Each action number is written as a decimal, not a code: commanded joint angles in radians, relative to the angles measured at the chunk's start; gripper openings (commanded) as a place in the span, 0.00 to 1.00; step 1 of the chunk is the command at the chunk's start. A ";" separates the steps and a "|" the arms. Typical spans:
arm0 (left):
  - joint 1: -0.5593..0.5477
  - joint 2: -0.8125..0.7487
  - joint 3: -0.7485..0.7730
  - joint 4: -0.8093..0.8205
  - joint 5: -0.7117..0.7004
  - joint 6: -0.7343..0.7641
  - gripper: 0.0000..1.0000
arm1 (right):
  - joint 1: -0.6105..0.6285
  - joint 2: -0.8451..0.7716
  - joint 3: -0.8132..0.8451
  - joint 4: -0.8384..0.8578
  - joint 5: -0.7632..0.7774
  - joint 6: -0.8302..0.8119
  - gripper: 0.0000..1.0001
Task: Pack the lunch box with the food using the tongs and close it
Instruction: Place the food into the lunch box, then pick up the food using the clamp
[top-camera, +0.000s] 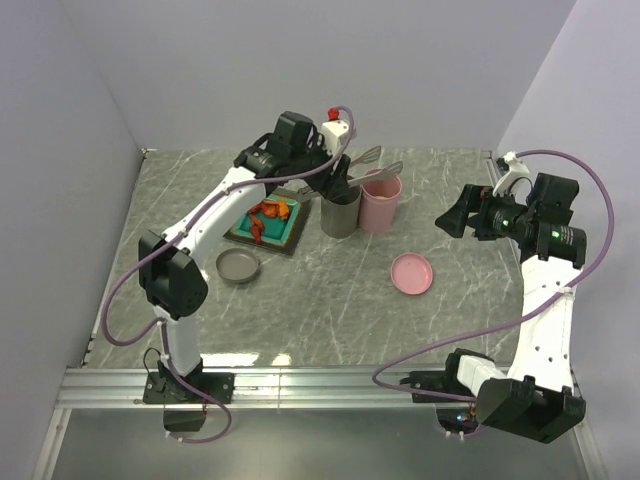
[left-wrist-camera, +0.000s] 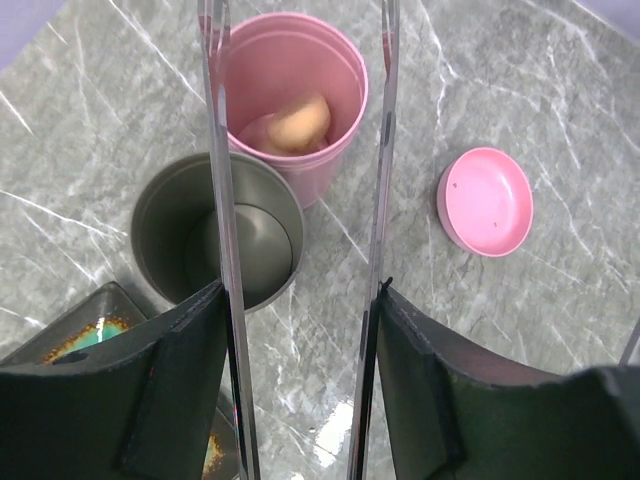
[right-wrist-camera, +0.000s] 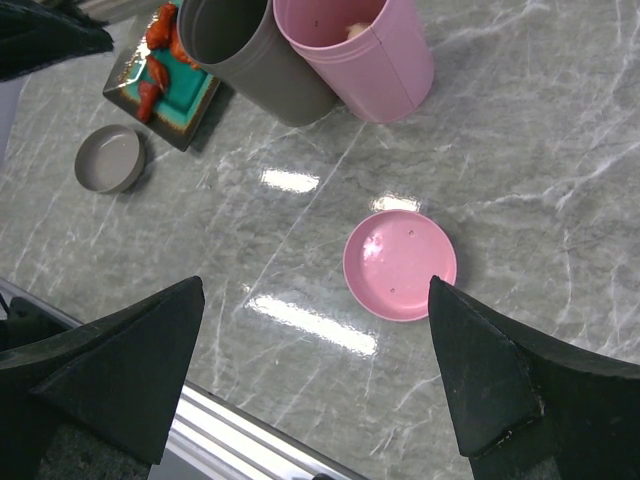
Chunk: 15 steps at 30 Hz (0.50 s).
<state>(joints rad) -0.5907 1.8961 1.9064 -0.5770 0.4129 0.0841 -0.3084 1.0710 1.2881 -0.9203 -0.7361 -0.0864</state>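
Top external view puts your left gripper (top-camera: 338, 172) at the back of the table (top-camera: 330, 320), over two containers. It is grasping the tongs (top-camera: 366, 160), whose tips reach toward 2 o'clock above the grey container (top-camera: 340, 215) and the pink container (top-camera: 381, 204).

From your left wrist view, both tong arms lie against the inner faces of the fingers (left-wrist-camera: 190, 370), spread well apart. One arm crosses the grey container. The other runs past the pink container's 3 o'clock rim. A cream ball (left-wrist-camera: 298, 122) sits inside the pink container, and the grey container's floor is in plain sight.

The orange-red chunks (top-camera: 268, 212) lie on the square plate (top-camera: 284, 236), just beside the grey container at its 9 o'clock. A grey lid (top-camera: 238, 266) rests on the table at the plate's 7 o'clock. A pink lid (top-camera: 412, 273) lies at the pink container's 5 o'clock.

Your right gripper (top-camera: 452, 222) hangs above the table's 3 o'clock side, fingers spread wide and grasping nothing.
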 joint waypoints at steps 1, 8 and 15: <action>-0.006 -0.022 0.107 -0.017 -0.008 -0.020 0.62 | -0.009 -0.005 0.000 0.011 -0.019 -0.004 1.00; 0.093 -0.240 -0.009 -0.095 0.030 -0.015 0.60 | -0.009 0.007 -0.001 0.006 0.000 -0.016 1.00; 0.319 -0.460 -0.208 -0.188 0.050 0.037 0.58 | -0.008 0.033 -0.006 0.009 -0.017 -0.029 1.00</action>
<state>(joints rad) -0.3443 1.5375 1.7432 -0.7219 0.4477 0.0925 -0.3084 1.0973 1.2881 -0.9211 -0.7422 -0.0990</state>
